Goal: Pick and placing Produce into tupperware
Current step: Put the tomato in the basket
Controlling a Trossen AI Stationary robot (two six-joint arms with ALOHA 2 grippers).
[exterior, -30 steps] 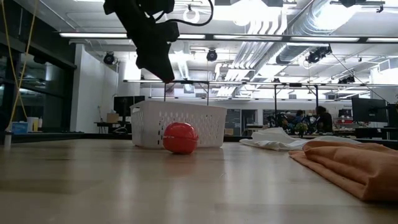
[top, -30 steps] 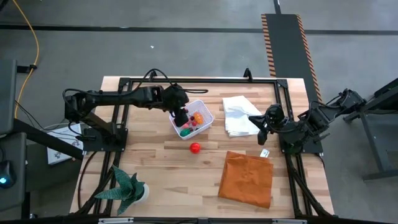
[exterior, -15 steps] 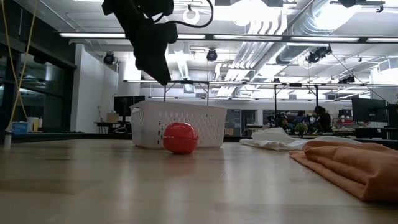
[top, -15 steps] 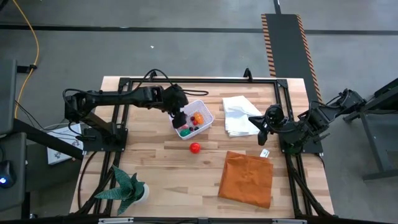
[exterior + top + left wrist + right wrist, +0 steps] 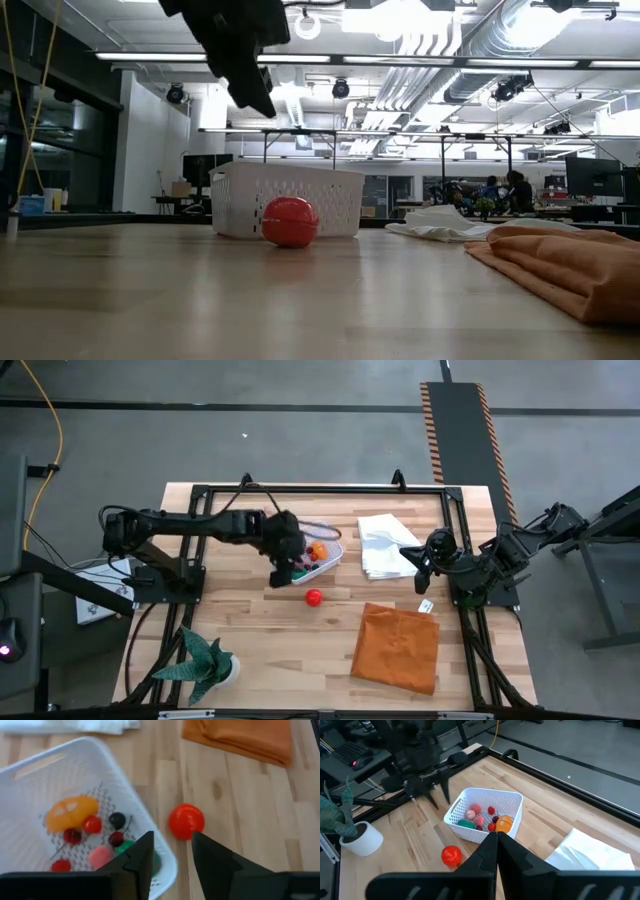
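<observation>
The white tupperware [image 5: 328, 542] stands mid-table and holds several produce pieces: an orange one [image 5: 70, 812], a pink one [image 5: 100, 856], a green one [image 5: 125, 847], and small red and dark balls. One red ball [image 5: 314, 598] lies on the wood just near of the tub. My left gripper [image 5: 172, 836] hangs open and empty above the tub's near-left corner, with the red ball ahead of its fingers. My right gripper [image 5: 420, 575] waits shut at the table's right side, beside the white cloth.
A white cloth [image 5: 385, 545] lies right of the tub and a folded orange cloth [image 5: 397, 648] at the near right. A green spiky potted plant [image 5: 207, 665] stands at the near left corner. Bare wood lies around the red ball.
My left gripper has swung from over the inside of the tub toward the table's near edge, to the tub's near-left corner, and its wrist has rolled. The tub, its produce and the red ball have stayed in place.
</observation>
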